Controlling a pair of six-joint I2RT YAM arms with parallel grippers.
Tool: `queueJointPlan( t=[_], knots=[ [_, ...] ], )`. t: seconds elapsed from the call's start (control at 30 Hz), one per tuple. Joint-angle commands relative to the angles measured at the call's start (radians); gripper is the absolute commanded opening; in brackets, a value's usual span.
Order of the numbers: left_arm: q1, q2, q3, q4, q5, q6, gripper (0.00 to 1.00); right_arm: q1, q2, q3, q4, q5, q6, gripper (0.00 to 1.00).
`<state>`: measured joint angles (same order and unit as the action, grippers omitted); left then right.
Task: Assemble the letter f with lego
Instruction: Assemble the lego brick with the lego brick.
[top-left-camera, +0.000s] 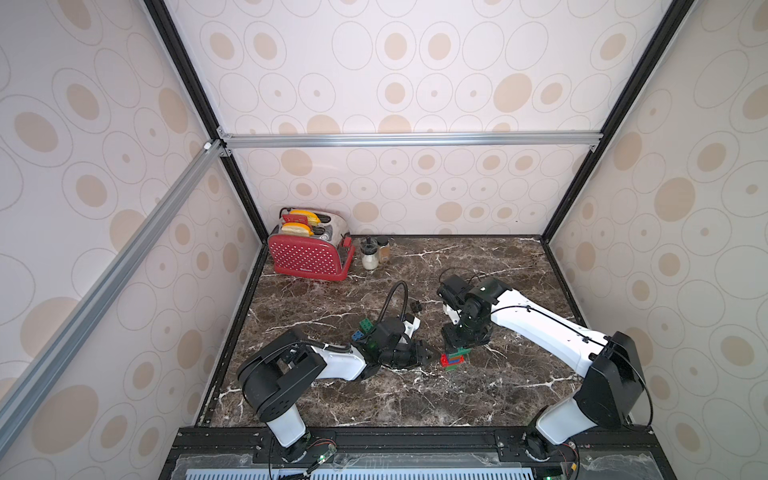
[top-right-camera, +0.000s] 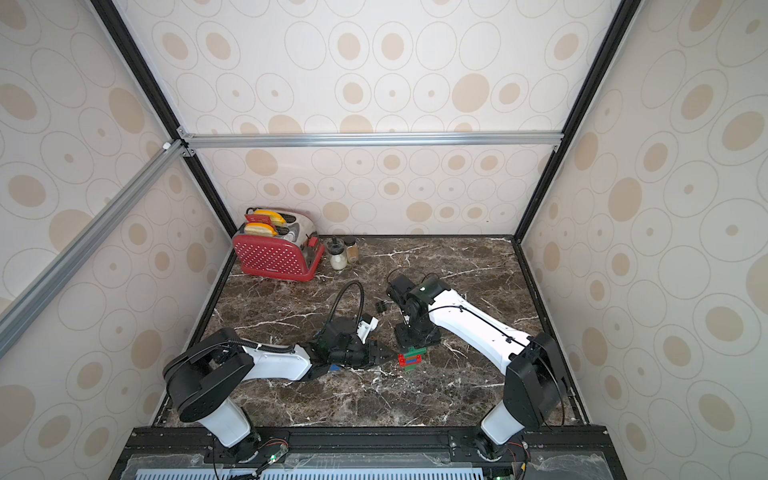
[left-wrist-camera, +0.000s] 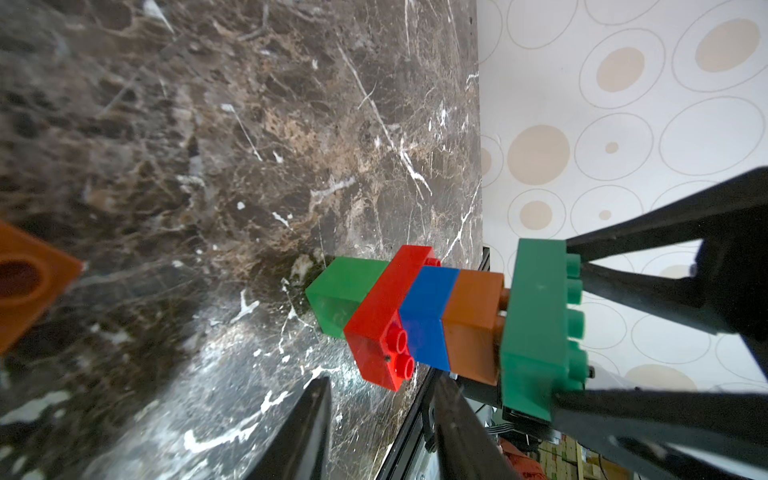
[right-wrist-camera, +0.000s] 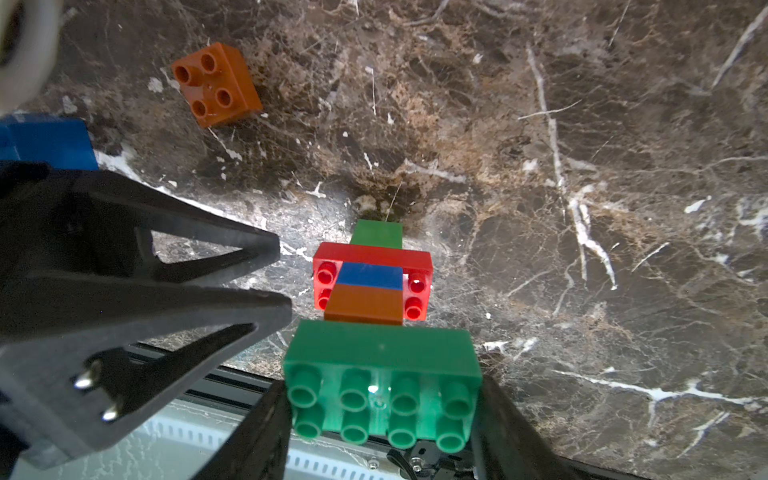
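Right fingers (right-wrist-camera: 498, 424) clamped on green oblong brick (right-wrist-camera: 380, 349) ends, looks half-seated atop lego stack (left-wrist-camera: 428, 316). Left fingers (right-wrist-camera: 187, 299) apart, empty. Probably light, stiff, slick, tippy; grab flat sides.

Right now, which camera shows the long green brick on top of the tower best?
The right wrist view: the long green brick fills the foreground, all eight studs clear. The left wrist view shows it side-on, studs in profile. In both top views it is a tiny sliver under the right arm.
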<state>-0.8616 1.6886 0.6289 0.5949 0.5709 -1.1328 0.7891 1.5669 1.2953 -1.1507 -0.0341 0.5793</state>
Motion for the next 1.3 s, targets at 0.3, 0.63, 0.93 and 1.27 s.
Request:
queueJointPlan(
  t=[0.3, 0.63, 0.93, 1.27],
  knots=[
    [-0.009, 0.068, 0.022, 0.143, 0.026, -0.036, 0.41, -0.002, 0.088, -0.062, -0.052, 0.036, -0.019, 0.59],
    [-0.011, 0.119, 0.016, 0.202, 0.032, -0.065, 0.42, -0.003, 0.1, -0.049, -0.051, 0.03, -0.027, 0.59],
    [-0.011, 0.143, 0.007, 0.273, 0.03, -0.088, 0.41, -0.004, 0.101, -0.052, -0.05, 0.026, -0.027, 0.59],
    [-0.01, 0.153, -0.003, 0.294, 0.028, -0.1, 0.35, -0.004, 0.098, -0.051, -0.053, 0.023, -0.029, 0.59]
  ],
)
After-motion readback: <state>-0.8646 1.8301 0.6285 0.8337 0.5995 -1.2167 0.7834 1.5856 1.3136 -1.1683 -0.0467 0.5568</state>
